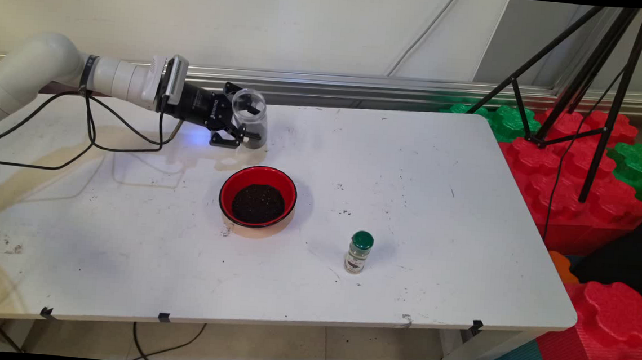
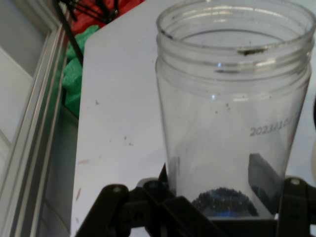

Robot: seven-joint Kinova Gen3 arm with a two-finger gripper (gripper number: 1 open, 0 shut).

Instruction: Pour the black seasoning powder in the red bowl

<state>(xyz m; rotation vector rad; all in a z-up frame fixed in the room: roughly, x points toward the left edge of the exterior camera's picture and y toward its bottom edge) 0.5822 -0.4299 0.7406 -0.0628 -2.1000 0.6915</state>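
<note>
My gripper (image 1: 253,123) reaches in sideways from the left at the table's back left and is shut on a clear plastic jar (image 1: 250,116). The jar stands upright with its open mouth up, its base at or just above the tabletop. In the hand view the jar (image 2: 232,98) fills the right half of the picture, with a few dark grains left at its bottom; one finger (image 2: 264,180) shows through its wall on the right. Just in front of the jar stands a red bowl (image 1: 229,184) holding a heap of dark grains.
A small spice bottle (image 1: 359,253) with a green cap stands nearer the front, to the right of the bowl. Black cables (image 1: 90,130) hang from the arm over the table's left. A black tripod (image 1: 587,85) and red and green foam blocks (image 1: 575,181) stand past the right edge.
</note>
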